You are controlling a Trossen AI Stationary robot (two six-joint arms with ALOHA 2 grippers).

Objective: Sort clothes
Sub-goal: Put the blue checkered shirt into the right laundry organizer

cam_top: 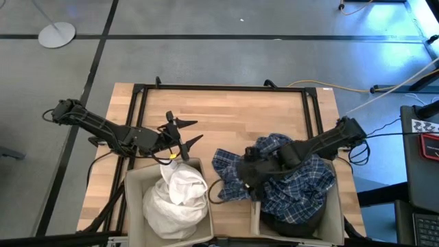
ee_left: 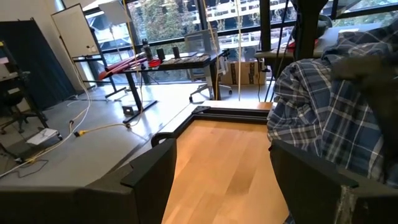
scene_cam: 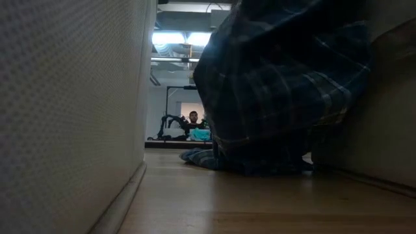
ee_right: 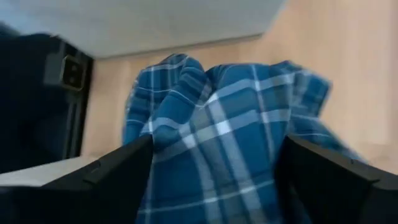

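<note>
The blue-and-white plaid shirt (cam_top: 302, 182) lies heaped over the right beige box (cam_top: 337, 213), and one end spills onto the table between the boxes (scene_cam: 279, 84). My right gripper (cam_top: 248, 168) is open and low over that spilled end, with its fingers on either side of a raised fold (ee_right: 217, 124). The large white garment (cam_top: 175, 199) fills the left beige box (cam_top: 134, 180). My left gripper (cam_top: 194, 132) is open and empty above the table, just beyond the left box's far rim. Dark cloth (cam_top: 281, 221) shows under the plaid shirt in the right box. Which garment it is I cannot tell. My right gripper stands open around a raised fold of the plaid shirt (ee_right: 205, 93), coming from the table's right side and slanting down. I cannot tell whether its fingers (ee_right: 124, 168) touch the cloth. The shirt rests on the right box and on the table.
Bare wooden table (cam_top: 233, 116) spreads beyond the two boxes, inside a black frame (cam_top: 140, 96). In the low view the left box's wall (scene_cam: 65, 97) and the right box's wall (scene_cam: 390, 117) leave a narrow lane, blocked by the hanging shirt. A person shows far off in the room.
</note>
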